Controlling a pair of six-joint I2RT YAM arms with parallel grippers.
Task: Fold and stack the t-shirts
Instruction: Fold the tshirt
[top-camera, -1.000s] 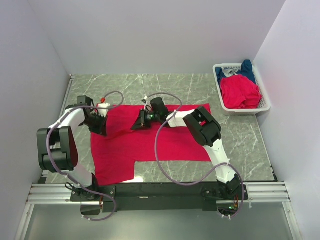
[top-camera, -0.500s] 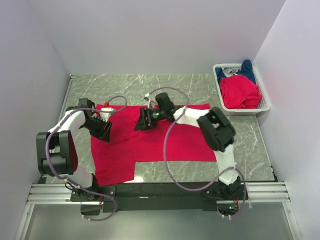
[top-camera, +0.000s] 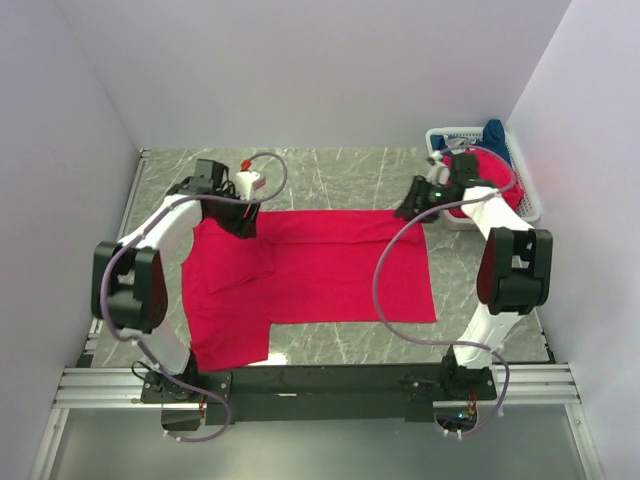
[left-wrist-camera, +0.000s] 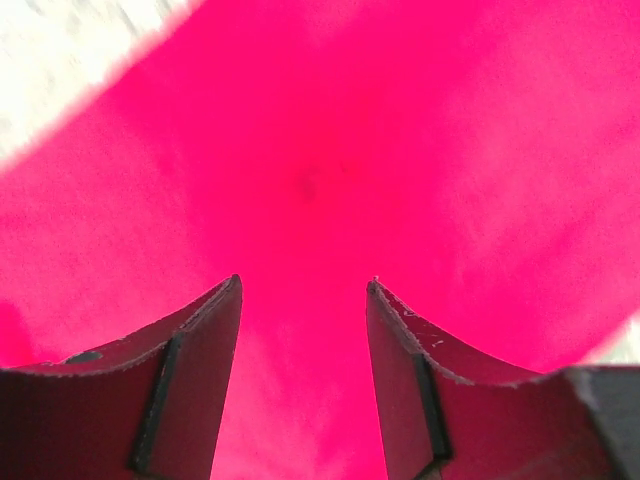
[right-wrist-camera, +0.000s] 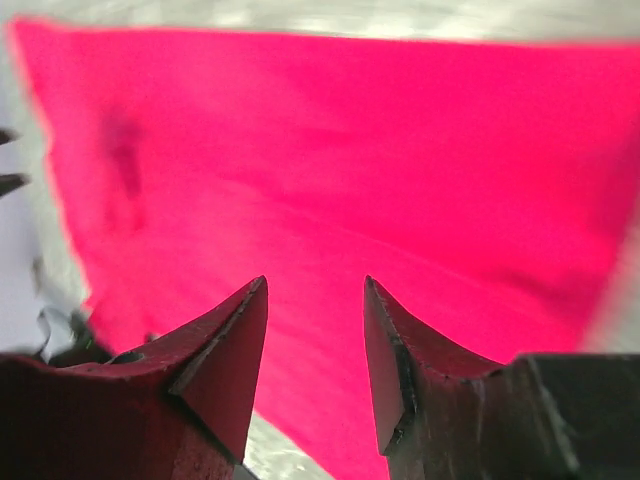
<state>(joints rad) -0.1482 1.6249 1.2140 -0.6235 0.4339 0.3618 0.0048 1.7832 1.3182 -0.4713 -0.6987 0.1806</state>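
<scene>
Shifted to the far side of the red t-shirt, left gripper and right gripper stand parted and empty; more folding seems next.

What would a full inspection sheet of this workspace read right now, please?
Surface: grey marble-pattern table.
Job's things: red t-shirt lying flat, its far side folded in; a second red shirt and a blue shirt in the white basket.
Clutter: nothing seen.
End effectors: left end effector open at the t-shirt's far edge, left of centre; right end effector open at its far right corner; nothing held.
Cables: a light purple cable loops from each arm.
Surroundings: plain white walls.
</scene>
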